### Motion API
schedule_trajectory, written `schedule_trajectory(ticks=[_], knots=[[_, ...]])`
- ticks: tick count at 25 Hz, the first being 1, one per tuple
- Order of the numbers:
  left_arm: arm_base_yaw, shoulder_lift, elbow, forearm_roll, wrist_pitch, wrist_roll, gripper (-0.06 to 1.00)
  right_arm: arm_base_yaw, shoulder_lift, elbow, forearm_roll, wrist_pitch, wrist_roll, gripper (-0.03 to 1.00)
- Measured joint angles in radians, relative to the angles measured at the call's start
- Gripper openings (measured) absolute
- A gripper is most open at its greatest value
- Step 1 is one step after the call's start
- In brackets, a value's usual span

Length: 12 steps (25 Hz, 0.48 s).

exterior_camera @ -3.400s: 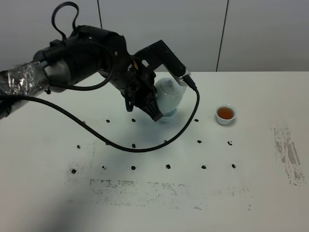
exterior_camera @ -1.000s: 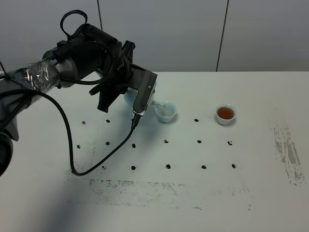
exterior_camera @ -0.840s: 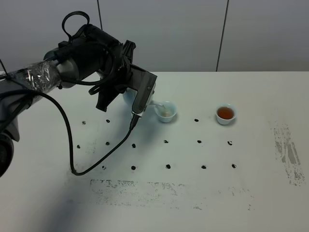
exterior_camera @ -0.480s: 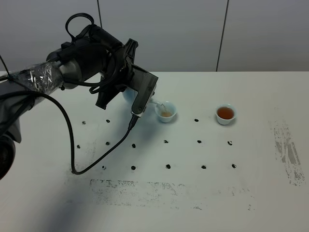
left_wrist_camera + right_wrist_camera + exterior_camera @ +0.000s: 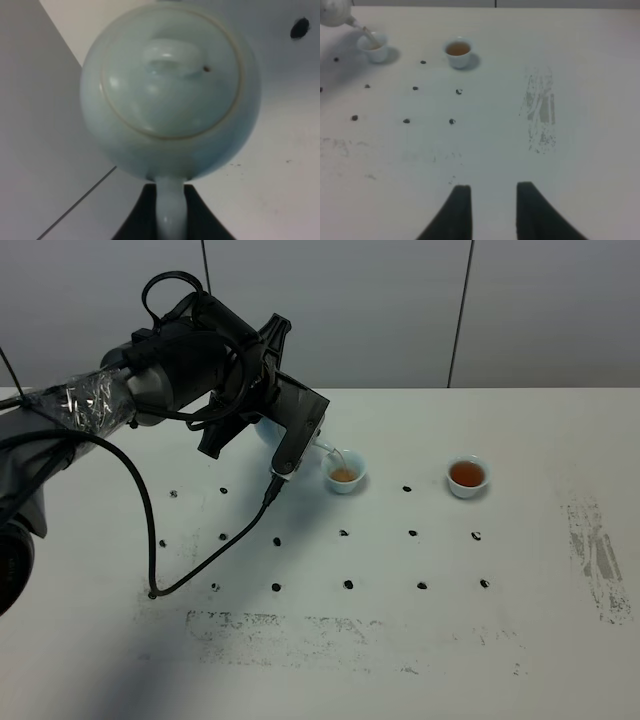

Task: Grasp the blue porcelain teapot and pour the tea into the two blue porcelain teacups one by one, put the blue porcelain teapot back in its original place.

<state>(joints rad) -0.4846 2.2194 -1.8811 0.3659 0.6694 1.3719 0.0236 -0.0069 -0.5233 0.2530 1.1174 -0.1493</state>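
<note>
My left gripper (image 5: 266,418) is shut on the loop handle of the blue porcelain teapot (image 5: 263,431) and holds it tilted above the table. Its spout (image 5: 325,450) points down over the left teacup (image 5: 343,473), which holds amber tea. In the left wrist view the teapot (image 5: 170,90) fills the frame, with its handle between my gripper's (image 5: 169,220) dark fingers. The right teacup (image 5: 467,476) stands further right, full of tea. My right gripper (image 5: 492,210) is open and empty above bare table, outside the exterior view. From it I see the teapot (image 5: 332,12) and both cups (image 5: 374,47) (image 5: 458,51).
The white table (image 5: 520,640) has rows of small black dots and scuffed grey patches (image 5: 597,552) at the right and front. The left arm's black cable (image 5: 160,540) loops down onto the table at the left. A grey wall stands behind.
The left arm has tipped the teapot further and shifted sideways. The left teacup, pale inside a second ago, now shows amber tea. The right teacup has not moved.
</note>
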Motion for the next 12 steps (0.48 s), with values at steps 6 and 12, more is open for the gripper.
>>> schedule_trajectory(ticks=[6, 12], knots=[[-0.001, 0.0, 0.0, 0.009, -0.003, 0.0, 0.08, 0.0, 0.0, 0.0, 0.0, 0.0, 0.0, 0.21], [-0.007, 0.0, 0.0, 0.03, -0.008, 0.001, 0.08, 0.0, 0.0, 0.0, 0.0, 0.0, 0.0, 0.21]])
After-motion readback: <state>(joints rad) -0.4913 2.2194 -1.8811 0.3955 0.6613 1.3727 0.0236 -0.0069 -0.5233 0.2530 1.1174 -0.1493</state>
